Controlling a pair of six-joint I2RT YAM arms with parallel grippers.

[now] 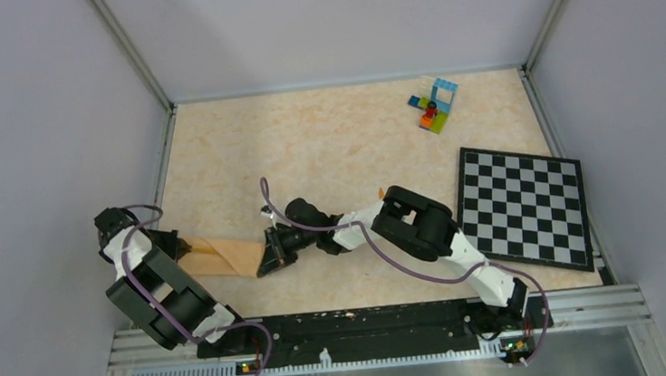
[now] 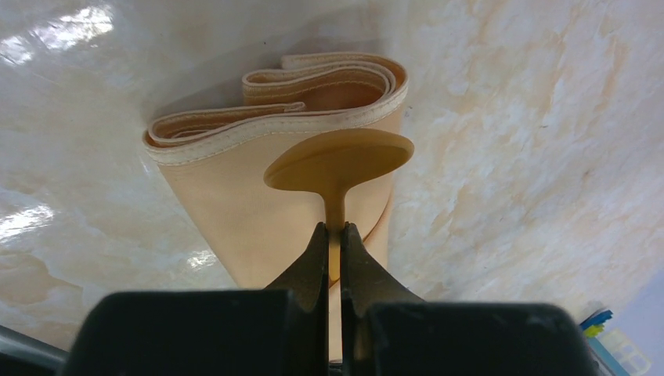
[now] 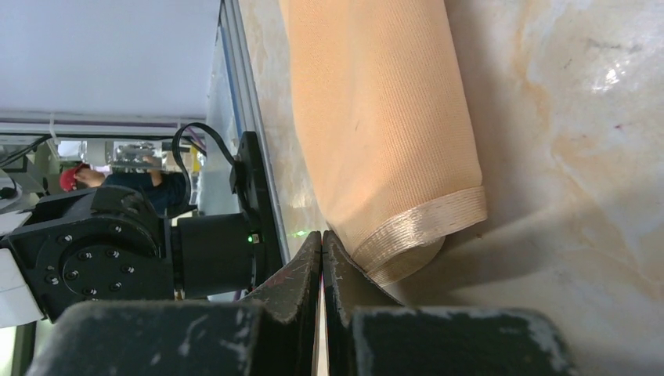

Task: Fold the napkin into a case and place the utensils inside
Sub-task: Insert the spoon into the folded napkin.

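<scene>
The case [image 1: 226,255] lies flat on the table [image 1: 325,143], near its front left, between my two pincers. My left pincer [image 2: 333,229], on an arm folded tight at the elbow and pointing right, grips the spoon [image 2: 338,160] by its handle, with the bowl at the case's open, layered end. My right arm stretches low across from the right, and my right pincer [image 3: 322,235] is clenched just beside the hemmed other end; whether it nips cloth I cannot tell.
</scene>
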